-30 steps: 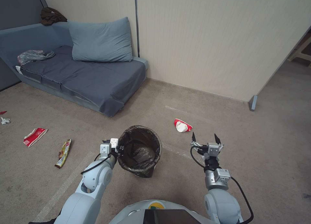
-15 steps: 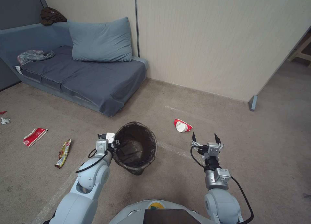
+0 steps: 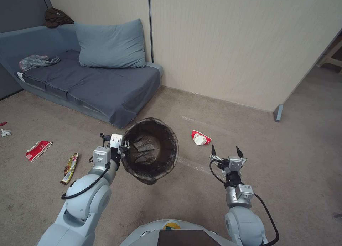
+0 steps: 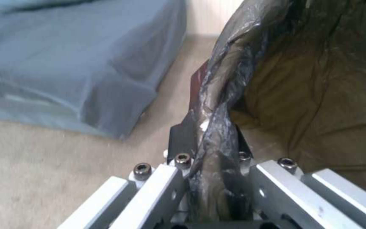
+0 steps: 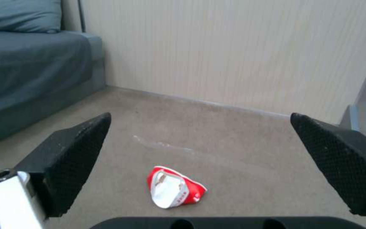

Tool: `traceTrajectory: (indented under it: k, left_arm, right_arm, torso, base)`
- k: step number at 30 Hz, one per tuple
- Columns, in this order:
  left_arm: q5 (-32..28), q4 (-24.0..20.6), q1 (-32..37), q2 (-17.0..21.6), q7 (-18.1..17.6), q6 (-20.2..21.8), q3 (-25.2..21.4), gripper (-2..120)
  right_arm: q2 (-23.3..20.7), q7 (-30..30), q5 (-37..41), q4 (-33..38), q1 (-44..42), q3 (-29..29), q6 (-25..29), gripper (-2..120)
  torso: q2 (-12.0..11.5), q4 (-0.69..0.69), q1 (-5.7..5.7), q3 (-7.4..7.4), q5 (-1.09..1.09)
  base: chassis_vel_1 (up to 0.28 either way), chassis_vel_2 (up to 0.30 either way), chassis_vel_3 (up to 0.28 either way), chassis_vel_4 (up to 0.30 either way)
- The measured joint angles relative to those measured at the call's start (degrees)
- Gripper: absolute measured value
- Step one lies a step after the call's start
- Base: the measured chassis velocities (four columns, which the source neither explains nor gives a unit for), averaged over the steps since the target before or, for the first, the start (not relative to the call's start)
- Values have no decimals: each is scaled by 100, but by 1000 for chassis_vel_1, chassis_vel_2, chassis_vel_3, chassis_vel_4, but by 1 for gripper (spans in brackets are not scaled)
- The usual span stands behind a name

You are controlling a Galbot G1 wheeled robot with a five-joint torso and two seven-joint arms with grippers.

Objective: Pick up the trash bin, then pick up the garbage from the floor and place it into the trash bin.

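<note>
Beige carpet [image 3: 285,160] lies below you: your left pincer [image 3: 125,148] clamps the trash bin [image 3: 151,150] rim, seemingly lifted; your right pincer [image 3: 226,151] gapes near a red-and-white wrapper [image 3: 200,137].

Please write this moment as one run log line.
left end effector: shut on trash bin rim, lifted | right end effector: open, facing red-and-white wrapper on floor

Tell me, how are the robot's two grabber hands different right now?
The left gripper is shut on the trash bin, pinching its bagged rim; the right gripper is open and holds nothing. The left gripper carries the bin tilted above the floor, while the right gripper hangs free, facing a red-and-white wrapper on the carpet. Both have dark fingers on silver mounts.
</note>
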Motion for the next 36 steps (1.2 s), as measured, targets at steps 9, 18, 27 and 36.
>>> traceTrajectory:
  k: [9, 18, 27, 36]
  left_arm:
    - [289, -392, 373, -86, 118, -4, -96, 0]
    - [454, -387, 487, -244, 200, -5, -25, 0]
    - [494, -373, 472, -219, 243, -7, 5, 0]
    - [494, -365, 445, -176, 287, -8, 3, 0]
  right_arm:
    - [-14, -88, -14, 165, -169, 1, 58, 100]
    - [-13, -124, -87, 264, -259, 13, 187, 100]
    - [20, -166, -104, 307, -311, 9, 202, 100]
    - [-1, -191, -20, 315, -276, 8, 226, 100]
  torso:
    - [0, 0, 0, 0, 0]
    - [0, 0, 0, 0, 0]
    - [0, 0, 0, 0, 0]
    - [0, 0, 0, 0, 0]
  base:
    - [0, 0, 0, 0]
    - [0, 0, 0, 0]
    - [0, 0, 0, 0]
    - [-24, 27, 33, -28]
